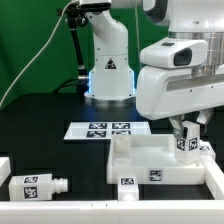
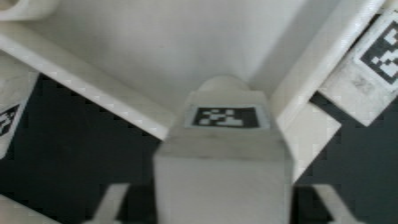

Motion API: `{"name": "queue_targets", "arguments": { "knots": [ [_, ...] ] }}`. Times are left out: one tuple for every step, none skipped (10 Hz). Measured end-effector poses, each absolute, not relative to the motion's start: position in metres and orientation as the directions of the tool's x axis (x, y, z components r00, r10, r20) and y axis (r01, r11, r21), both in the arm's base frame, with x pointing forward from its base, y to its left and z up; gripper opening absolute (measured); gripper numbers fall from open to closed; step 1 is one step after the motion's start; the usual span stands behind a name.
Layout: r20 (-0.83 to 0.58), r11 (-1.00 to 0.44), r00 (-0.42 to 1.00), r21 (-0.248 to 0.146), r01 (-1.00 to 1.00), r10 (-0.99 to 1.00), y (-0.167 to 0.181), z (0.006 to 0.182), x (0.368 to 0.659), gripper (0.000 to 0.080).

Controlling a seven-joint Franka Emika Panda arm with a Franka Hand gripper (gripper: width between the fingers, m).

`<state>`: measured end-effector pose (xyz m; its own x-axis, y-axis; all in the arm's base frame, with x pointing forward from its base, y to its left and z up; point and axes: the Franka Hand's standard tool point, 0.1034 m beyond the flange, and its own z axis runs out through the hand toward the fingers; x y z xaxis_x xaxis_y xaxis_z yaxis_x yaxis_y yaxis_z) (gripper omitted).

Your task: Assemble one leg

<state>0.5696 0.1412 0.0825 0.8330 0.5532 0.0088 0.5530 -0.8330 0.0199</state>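
Observation:
My gripper (image 1: 185,134) is shut on a leg (image 1: 184,143), a small white post with a black-and-white tag. It holds the leg upright over the near right corner of the large flat white square piece (image 1: 160,160). In the wrist view the leg (image 2: 226,150) fills the middle, tag facing the camera, between the two fingers (image 2: 119,196) of the gripper (image 2: 226,192). The flat white piece (image 2: 160,50) lies right beyond its tip. I cannot tell whether the leg touches the piece. Another leg (image 1: 38,186) lies on its side at the exterior view's left.
The marker board (image 1: 105,128) lies on the black table behind the flat piece, in front of the arm's base (image 1: 108,75). A white part (image 1: 4,166) sits at the exterior view's left edge. Another tagged white part (image 2: 370,62) shows beside the held leg.

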Motion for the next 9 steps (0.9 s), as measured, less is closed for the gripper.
{"name": "queue_targets", "arguments": {
  "knots": [
    [0.009, -0.841, 0.841, 0.019, 0.54, 0.54, 0.1413, 0.0825, 0.5696, 0.0284],
    [0.009, -0.841, 0.841, 0.019, 0.54, 0.54, 0.1413, 0.0824, 0.5696, 0.0284],
    [0.011, -0.854, 0.854, 0.018, 0.519, 0.52, 0.1419, 0.0824, 0.5696, 0.0284],
    [0.016, -0.907, 0.907, 0.014, 0.42, 0.421, 0.1435, 0.0821, 0.5691, 0.0284],
    [0.024, -0.951, 0.951, 0.011, 0.308, 0.308, 0.1448, 0.0818, 0.5689, 0.0284],
    [0.032, -0.98, 0.979, 0.008, 0.201, 0.201, 0.1449, 0.0817, 0.569, 0.0284],
    [0.039, -0.995, 0.994, 0.003, 0.103, 0.103, 0.1448, 0.0817, 0.5689, 0.0284],
    [0.038, -0.999, 0.998, -0.014, -0.04, -0.041, 0.1436, 0.0813, 0.5689, 0.0284],
    [0.029, -0.986, 0.986, -0.035, -0.165, -0.166, 0.142, 0.0809, 0.5688, 0.0284]
  ]
}}
